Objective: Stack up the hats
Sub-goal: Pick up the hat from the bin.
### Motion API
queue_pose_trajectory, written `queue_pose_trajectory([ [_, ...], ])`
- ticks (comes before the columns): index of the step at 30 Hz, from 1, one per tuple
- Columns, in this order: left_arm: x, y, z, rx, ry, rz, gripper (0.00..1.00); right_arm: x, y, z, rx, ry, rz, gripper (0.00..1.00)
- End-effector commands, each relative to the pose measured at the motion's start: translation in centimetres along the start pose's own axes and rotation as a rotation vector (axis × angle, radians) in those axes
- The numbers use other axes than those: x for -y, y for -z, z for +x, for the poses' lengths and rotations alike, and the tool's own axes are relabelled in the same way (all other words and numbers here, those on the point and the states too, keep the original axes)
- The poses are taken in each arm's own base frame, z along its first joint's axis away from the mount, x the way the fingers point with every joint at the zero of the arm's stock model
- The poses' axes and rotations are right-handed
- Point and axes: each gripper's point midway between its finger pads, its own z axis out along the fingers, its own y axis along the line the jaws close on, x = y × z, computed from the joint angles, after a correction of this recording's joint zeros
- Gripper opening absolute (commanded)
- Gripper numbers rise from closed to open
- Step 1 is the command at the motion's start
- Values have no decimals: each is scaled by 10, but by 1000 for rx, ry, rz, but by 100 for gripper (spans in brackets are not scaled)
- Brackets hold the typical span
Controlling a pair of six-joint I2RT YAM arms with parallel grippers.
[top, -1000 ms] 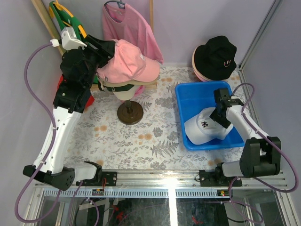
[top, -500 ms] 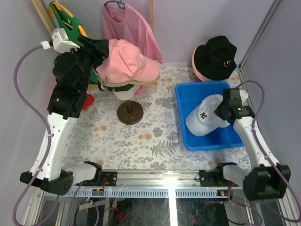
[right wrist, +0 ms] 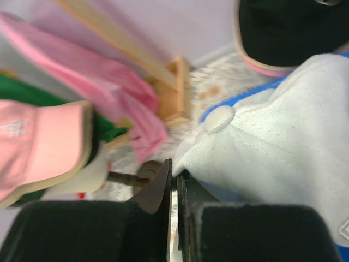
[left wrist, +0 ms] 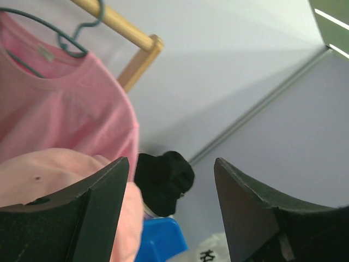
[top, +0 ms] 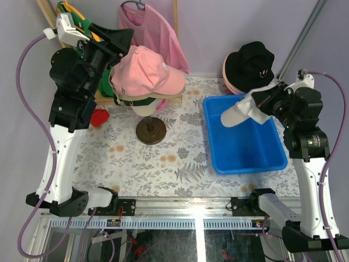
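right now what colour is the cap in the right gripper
White; the baseball cap pinched in the right gripper shows best in the right wrist view.

You get only a thin rim of the pink bucket hat (top: 226, 75), at 9 o'clock under the black bucket hat (top: 250, 64). The dark green cap (top: 131, 100) is mostly buried beneath the pink cap (top: 144, 68). At 6 o'clock, the left wrist view's edge cuts the white cap (left wrist: 210, 252).
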Motion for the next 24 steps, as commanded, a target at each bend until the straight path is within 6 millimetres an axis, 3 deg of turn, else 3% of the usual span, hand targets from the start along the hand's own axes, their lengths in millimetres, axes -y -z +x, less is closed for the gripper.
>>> queue_pose_trajectory([
  [1,40,0,15,-111,52,189,64,-92,32,-39,66,23,-408,0],
  [6,65,4,22,-178,85,315,68,-165,70,-69,87,10,-761,0],
  [11,86,8,30,-276,163,437,69,-217,113,-92,80,2,-1069,0],
  [18,111,15,34,-391,318,610,69,-258,167,-122,62,-46,-1406,0],
  [19,113,16,36,-412,336,627,69,-263,182,-128,82,-35,-1467,0],
  [24,124,28,40,-487,433,730,70,-277,212,-150,92,-82,-1639,0],
])
